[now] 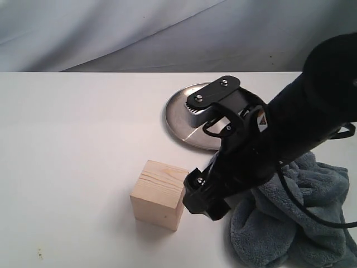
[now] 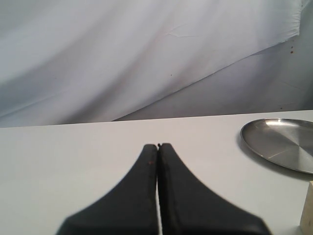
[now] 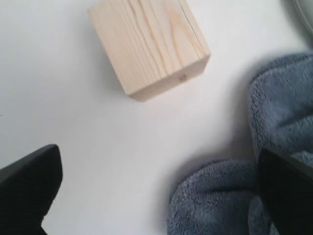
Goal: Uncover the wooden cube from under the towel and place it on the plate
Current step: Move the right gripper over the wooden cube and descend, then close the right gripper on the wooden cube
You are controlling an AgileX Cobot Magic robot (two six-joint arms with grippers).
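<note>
The wooden cube (image 1: pixel 159 194) stands uncovered on the white table, in front of the steel plate (image 1: pixel 181 120). The blue-grey towel (image 1: pixel 301 223) lies bunched at the front right. My right gripper (image 1: pixel 198 145) hovers just right of the cube, open wide and holding nothing. The right wrist view shows the cube (image 3: pixel 149 44) ahead of the spread fingers (image 3: pixel 29 188), with the towel (image 3: pixel 230 200) bulging in beside the other finger. My left gripper (image 2: pixel 158 146) is shut and empty, high over bare table. It faces the backdrop, with the plate (image 2: pixel 281 142) and a corner of the cube (image 2: pixel 307 210) off to the right.
The white table (image 1: pixel 67 139) ends at a grey backdrop cloth (image 1: pixel 111 33). My right arm (image 1: pixel 312 111) crosses above the plate's right side and the towel, hiding part of each.
</note>
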